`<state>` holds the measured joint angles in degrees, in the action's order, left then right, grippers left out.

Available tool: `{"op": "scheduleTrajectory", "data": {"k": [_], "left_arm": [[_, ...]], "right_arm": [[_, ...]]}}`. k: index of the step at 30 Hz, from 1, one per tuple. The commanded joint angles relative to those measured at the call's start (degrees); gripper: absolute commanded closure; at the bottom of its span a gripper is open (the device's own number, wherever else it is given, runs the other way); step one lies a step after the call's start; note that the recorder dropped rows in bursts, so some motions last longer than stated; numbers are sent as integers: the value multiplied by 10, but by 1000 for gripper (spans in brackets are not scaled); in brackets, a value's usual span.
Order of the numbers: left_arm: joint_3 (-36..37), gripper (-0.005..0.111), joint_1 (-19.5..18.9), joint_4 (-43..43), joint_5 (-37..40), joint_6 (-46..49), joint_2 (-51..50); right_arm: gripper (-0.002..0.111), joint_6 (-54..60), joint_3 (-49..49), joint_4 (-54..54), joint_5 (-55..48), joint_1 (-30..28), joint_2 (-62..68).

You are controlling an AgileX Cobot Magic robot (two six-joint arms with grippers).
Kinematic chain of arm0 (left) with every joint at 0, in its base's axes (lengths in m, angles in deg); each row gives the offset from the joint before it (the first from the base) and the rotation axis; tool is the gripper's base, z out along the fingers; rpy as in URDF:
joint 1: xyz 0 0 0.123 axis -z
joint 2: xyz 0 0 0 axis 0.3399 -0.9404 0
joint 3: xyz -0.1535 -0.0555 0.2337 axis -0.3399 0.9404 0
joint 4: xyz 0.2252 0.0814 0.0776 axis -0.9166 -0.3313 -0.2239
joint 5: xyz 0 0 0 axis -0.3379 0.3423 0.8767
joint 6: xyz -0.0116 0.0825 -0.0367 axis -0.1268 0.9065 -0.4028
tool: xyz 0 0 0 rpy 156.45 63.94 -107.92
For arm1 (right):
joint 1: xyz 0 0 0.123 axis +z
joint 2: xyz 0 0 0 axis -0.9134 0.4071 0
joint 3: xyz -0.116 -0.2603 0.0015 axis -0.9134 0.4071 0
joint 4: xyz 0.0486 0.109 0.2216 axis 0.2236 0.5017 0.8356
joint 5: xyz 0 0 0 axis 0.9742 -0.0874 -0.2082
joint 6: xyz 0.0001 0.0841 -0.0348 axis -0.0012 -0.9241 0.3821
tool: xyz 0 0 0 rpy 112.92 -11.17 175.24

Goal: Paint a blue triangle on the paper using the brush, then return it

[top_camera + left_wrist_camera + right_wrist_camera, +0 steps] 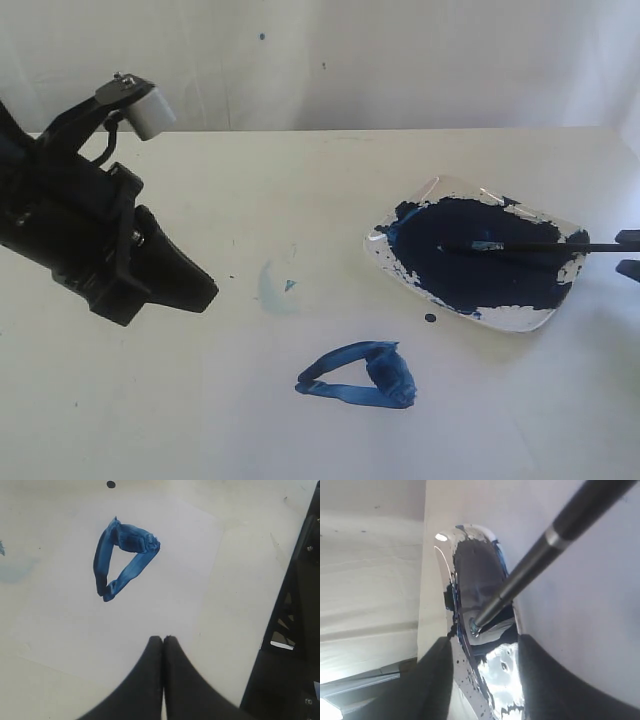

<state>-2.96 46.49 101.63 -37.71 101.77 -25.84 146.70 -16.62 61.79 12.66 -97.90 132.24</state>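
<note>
Right gripper (628, 253) sits at the table's right edge with its jaws partly open. I see the brush (520, 246) handle passing outside them, so it isn't clamped. The brush lies across the paint dish (520, 318), its tip in the dark blue pool and its handle over the rim. Left gripper (163, 641) has its fingertips pressed together, holds nothing, and hangs above the paper (175, 580). The blue triangle (357, 375) is on the paper, in front of the dish and apart from it. A pale smudge (272, 288) lies to its left.
</note>
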Motion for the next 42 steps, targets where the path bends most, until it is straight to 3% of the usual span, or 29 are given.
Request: {"op": "scheduleTrajectory", "data": {"k": [1, 5, 8, 10, 13, 17, 19, 21, 27, 31, 42], "left_arm": [[4, 107, -2, 10, 12, -2, 7], [4, 107, -2, 10, 12, -2, 7], [4, 107, -2, 10, 12, -2, 7], [4, 107, -2, 10, 10, -2, 7], [4, 107, -2, 10, 7, -2, 7], [4, 107, -2, 10, 7, -2, 7], [4, 107, -2, 10, 7, -2, 7], [4, 107, -2, 10, 9, -2, 7], [4, 107, -2, 10, 6, 2, 7], [4, 107, -2, 8, -5, 3, 7], [4, 107, -2, 10, -8, 3, 7]], "right_arm": [[68, 0, 6, -23, -9, -1, -10], [73, 3, 29, -17, -9, -1, -24], [90, 16, 47, -15, -9, -1, -48], [108, 44, 59, -4, -9, -1, -74], [108, 122, 85, 40, -9, 1, -148], [108, 210, 104, 76, -9, 19, -338], [108, 212, 104, 53, 6, 57, -439], [108, 230, 104, 36, 13, 130, -551], [108, 246, 102, -77, 100, 303, -738], [108, 246, 102, -134, 119, 343, -775], [108, 246, 102, -164, 153, 345, -785]]}}
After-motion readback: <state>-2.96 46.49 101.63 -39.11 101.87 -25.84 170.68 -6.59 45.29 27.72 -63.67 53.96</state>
